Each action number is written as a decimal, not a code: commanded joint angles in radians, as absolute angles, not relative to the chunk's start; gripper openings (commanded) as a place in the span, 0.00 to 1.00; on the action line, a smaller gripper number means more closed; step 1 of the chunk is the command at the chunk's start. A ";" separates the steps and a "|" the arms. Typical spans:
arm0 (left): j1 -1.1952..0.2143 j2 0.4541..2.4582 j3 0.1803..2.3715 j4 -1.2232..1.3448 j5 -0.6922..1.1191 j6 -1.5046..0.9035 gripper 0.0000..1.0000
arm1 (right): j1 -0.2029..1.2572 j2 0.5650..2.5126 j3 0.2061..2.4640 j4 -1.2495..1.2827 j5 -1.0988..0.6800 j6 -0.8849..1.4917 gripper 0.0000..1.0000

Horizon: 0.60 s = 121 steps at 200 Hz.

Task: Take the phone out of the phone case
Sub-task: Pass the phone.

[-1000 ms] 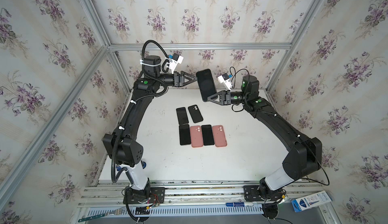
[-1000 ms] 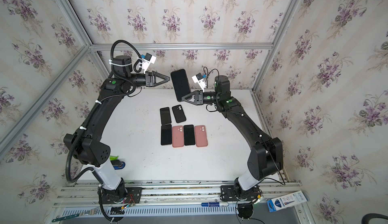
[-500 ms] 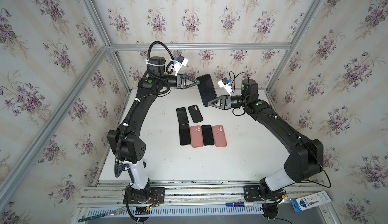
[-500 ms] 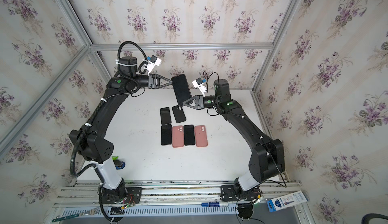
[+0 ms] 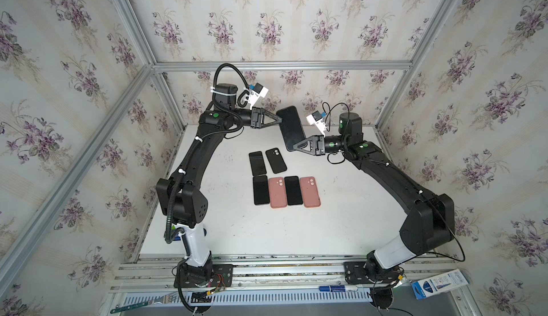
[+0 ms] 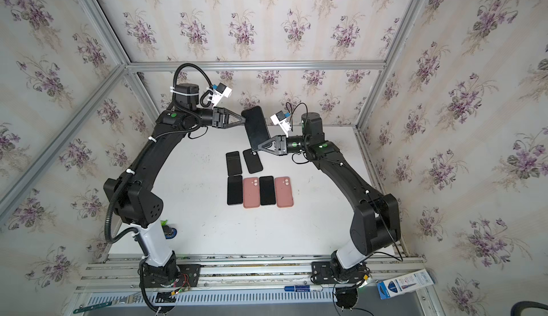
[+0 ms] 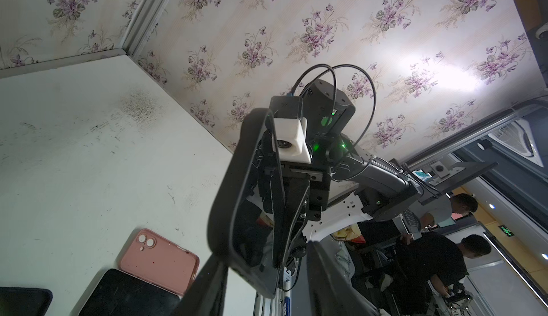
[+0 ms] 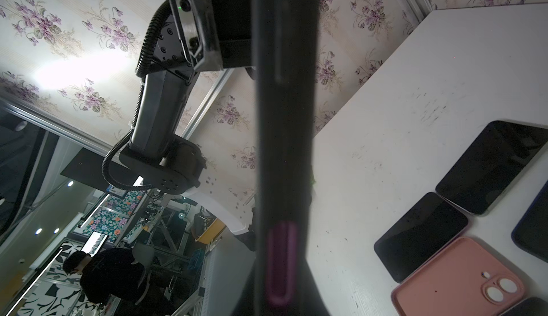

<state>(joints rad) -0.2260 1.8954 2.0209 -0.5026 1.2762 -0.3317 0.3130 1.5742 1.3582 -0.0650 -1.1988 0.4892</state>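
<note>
Fingers first: in both top views the left gripper (image 5: 279, 119) has its tips at the upper side edge of the cased phone (image 5: 292, 127). The right gripper (image 5: 295, 148) is clamped on its lower end and carries it tilted in the air over the far part of the table (image 5: 237, 228). You cannot tell from up here whether the left tips pinch. Pink cases (image 5: 278, 192), a black case (image 5: 275, 160) and bare black phones (image 5: 261, 190) lie on the table below, well apart from the held one. Leave them be.

From the left wrist, the left fingers (image 7: 211, 287) stand apart with a corner of the cased phone (image 7: 252, 240) between them. Light shows between it and the far finger, so I judge that no pinch is made. The case rim (image 7: 226, 181) shows nearly edge-on here. Catch only that rim, not the phone body, or you will squeeze both together and nothing will peel.

From the right wrist, the cased phone (image 8: 284, 122) fills the middle as a dark bar seen on edge, its purple side button (image 8: 281, 258) nearest the camera. The grip itself sits too close to the lens and too dark to see. Hold the right side firm and unmoving. Peel the corner away slowly, one corner before the next. A quick pull could twist the phone out of the right grip and drop it on those below.
</note>
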 commanded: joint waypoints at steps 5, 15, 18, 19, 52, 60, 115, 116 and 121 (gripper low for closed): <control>-0.228 1.907 2.040 -0.491 1.305 -0.325 0.33 | 0.313 1.577 1.360 -0.060 -1.212 0.440 0.00; -0.229 1.913 2.045 -0.492 1.307 -0.328 0.29 | 0.312 1.578 1.360 -0.072 -1.212 0.427 0.00; -0.230 1.915 2.045 -0.492 1.309 -0.328 0.28 | 0.313 1.579 1.360 -0.076 -1.212 0.423 0.00; -0.231 1.915 2.045 -0.491 1.310 -0.328 0.28 | 0.313 1.580 1.359 -0.076 -1.212 0.422 0.00; -0.239 1.930 2.045 -0.492 1.322 -0.331 0.22 | 0.313 1.594 1.360 -0.106 -1.209 0.382 0.00; -0.239 1.930 2.045 -0.493 1.322 -0.331 0.22 | 0.313 1.602 1.363 -0.119 -1.209 0.371 0.00; -0.239 1.929 2.035 -0.493 1.324 -0.334 0.04 | 0.313 1.626 1.383 -0.199 -1.209 0.297 0.00; -0.239 1.929 2.036 -0.493 1.324 -0.334 0.03 | 0.313 1.626 1.384 -0.202 -1.208 0.295 0.00; -0.239 1.929 2.036 -0.492 1.319 -0.336 0.01 | 0.313 1.627 1.385 -0.209 -1.207 0.289 0.00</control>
<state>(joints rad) -0.2363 1.9350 2.0350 -0.5201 1.2915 -0.3305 0.3115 1.6165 1.3659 -0.1280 -1.2293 0.3447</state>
